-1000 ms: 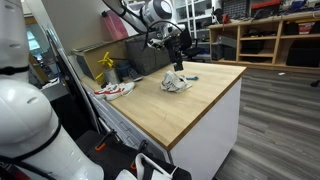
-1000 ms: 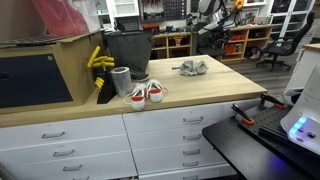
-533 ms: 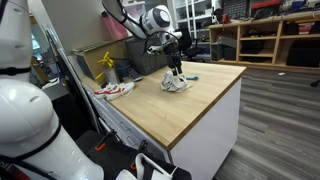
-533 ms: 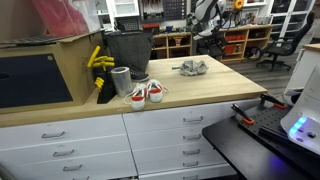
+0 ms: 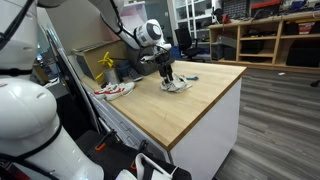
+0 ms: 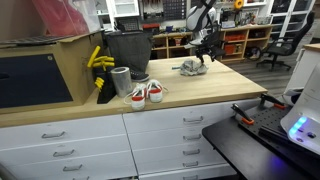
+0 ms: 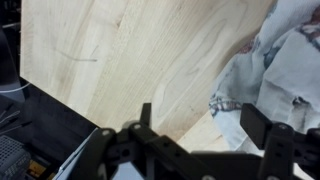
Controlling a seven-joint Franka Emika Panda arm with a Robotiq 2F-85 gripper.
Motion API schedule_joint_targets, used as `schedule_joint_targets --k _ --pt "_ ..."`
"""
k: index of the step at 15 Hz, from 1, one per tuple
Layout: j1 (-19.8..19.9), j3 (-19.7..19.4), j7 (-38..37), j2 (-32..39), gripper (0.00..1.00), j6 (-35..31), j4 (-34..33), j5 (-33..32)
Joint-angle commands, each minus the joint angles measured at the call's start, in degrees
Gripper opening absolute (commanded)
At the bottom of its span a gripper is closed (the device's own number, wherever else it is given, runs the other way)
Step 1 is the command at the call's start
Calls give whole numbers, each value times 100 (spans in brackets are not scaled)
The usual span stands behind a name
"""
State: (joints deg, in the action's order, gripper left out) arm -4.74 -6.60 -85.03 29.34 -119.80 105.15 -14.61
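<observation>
A crumpled grey cloth (image 5: 178, 85) (image 6: 192, 68) lies on the wooden counter (image 5: 200, 105), toward its far end. My gripper (image 5: 166, 76) (image 6: 200, 58) has come down just above the cloth. In the wrist view the gripper (image 7: 203, 125) enters from the bottom with its jaws wide apart. The cloth (image 7: 285, 60) fills the upper right, and its patterned edge reaches into the gap beside the right finger (image 7: 262, 125). The left finger (image 7: 145, 115) stands over bare wood. Nothing is clamped.
A pair of white and red sneakers (image 5: 115, 89) (image 6: 147, 93) sits near the counter's edge. Beside them are a grey cup (image 6: 121, 80), a black bin (image 6: 127, 48) and a yellow item (image 6: 97, 60). Drawers (image 6: 180, 140) front the counter.
The arm has swung down and across to the cloth; the gripper now hangs just above it.
</observation>
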Motion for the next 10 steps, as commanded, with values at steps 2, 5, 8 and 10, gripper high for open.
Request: schedule_joint_targets --k 2,5,8,10 --pt "-266 -54 -169 168 98 -558 21 -176" --pt "-360 -99 -118 26 100 -805 -78 -231" --pt "-433 -202 -141 -84 100 -1039 -258 -435" --pt "-425 -274 -174 -94 100 -1130 -366 -602"
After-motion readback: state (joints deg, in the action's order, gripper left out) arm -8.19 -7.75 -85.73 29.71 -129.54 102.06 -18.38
